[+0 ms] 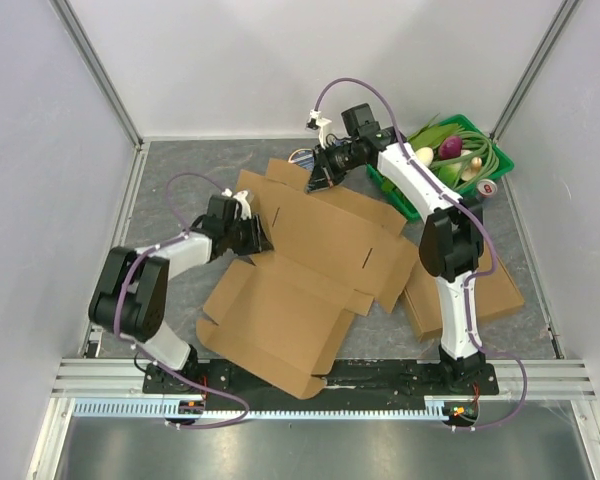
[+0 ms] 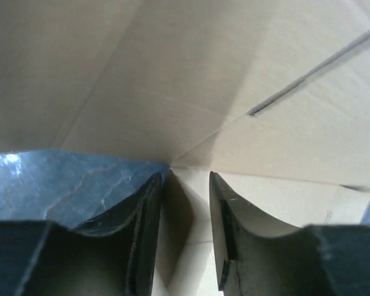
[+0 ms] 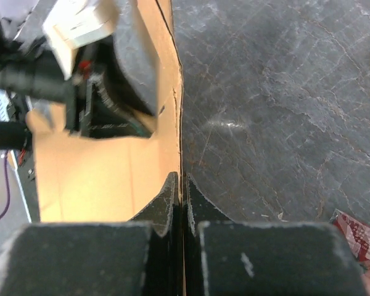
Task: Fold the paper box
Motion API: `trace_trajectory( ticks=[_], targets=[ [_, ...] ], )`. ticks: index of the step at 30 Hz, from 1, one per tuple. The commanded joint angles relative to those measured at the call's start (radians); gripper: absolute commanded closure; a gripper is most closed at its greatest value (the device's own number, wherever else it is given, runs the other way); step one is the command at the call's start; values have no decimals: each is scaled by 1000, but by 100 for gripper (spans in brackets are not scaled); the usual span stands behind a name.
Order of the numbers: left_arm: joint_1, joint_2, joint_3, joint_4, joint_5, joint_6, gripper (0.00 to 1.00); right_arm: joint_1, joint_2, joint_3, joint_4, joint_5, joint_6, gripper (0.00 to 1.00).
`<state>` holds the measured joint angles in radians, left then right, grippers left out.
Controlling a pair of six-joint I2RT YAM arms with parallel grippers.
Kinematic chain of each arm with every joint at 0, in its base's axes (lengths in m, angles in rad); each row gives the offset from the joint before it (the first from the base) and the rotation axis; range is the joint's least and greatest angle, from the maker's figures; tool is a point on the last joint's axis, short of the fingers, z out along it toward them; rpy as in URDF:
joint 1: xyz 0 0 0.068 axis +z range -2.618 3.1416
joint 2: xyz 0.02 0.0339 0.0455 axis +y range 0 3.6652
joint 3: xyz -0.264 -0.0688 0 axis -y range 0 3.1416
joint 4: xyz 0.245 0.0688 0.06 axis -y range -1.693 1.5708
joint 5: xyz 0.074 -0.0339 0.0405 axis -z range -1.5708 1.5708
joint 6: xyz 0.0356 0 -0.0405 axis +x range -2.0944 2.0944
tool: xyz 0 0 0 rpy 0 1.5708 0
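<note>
1. Paper box (image 1: pixel 300 270): one unfolded cardboard blank. It lies mostly flat in the middle of the tabletop (image 1: pixel 180 180), with its far panel lifted.
2. Two hands work at the blank.
   - The right hand (image 1: pixel 318 178) is at its far edge, with both fingers clamped on the thin cardboard rim.
   - The left hand (image 1: pixel 255 232) is at its left side. Its fingers (image 2: pixel 145 228) stand apart, with cardboard showing in the gap. I cannot tell whether they touch it.
3. One pile of flat cardboard (image 1: pixel 500 290) lies just right of the blank, under the right arm. The number of sheets is not clear.
4. One green basket (image 1: pixel 495 160) sits beyond the blank's far right corner. It holds long green stalks (image 1: pixel 475 150), one purple onion (image 1: pixel 450 147) and one pale round vegetable (image 1: pixel 424 156).
5. One small red-and-white round item (image 1: pixel 487 187) rests beside the basket, on its near side.
</note>
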<state>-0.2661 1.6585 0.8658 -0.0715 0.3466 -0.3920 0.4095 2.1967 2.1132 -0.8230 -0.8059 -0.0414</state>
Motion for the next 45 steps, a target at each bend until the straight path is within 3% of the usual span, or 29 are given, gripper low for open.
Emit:
trace_trajectory(
  ticks=[1, 3, 5, 9, 13, 20, 25, 30, 33, 36, 40, 45],
  targets=[
    [-61, -179, -146, 179, -27, -60, 61, 44, -97, -61, 298, 80, 175, 100],
    [-82, -203, -163, 217, -46, -62, 58, 84, -91, -55, 323, 153, 202, 100],
    [-87, -165, -149, 219, -26, -103, 46, 113, -86, -61, 344, 181, 216, 100],
    [-93, -72, -112, 189, 87, -203, 40, 137, -75, -67, 343, 289, 154, 100],
    [-108, -135, -192, 289, 46, -239, 37, 150, -77, -68, 305, 350, 7, 100],
    [-75, -543, -202, 205, -29, -131, 27, 160, -94, -45, 188, 361, -110, 100],
    [94, -698, -153, 240, 26, -205, 25, 166, -143, -104, 176, 284, -155, 100],
    [169, -485, 100, 178, 121, -208, 27, 166, -127, -69, 134, 246, -221, 100],
    [171, -314, 229, 90, 134, -212, 39, 166, -124, -53, 131, 222, -236, 100],
    [169, -212, 248, 136, 147, -243, 44, 166, -127, -44, 128, 203, -252, 100],
    [140, -99, 269, 275, 348, -266, 44, 167, -112, -18, 131, 214, -246, 100],
    [76, -192, 86, 453, 352, -306, 50, 178, -95, 1, 171, 286, -236, 100]
  ],
)
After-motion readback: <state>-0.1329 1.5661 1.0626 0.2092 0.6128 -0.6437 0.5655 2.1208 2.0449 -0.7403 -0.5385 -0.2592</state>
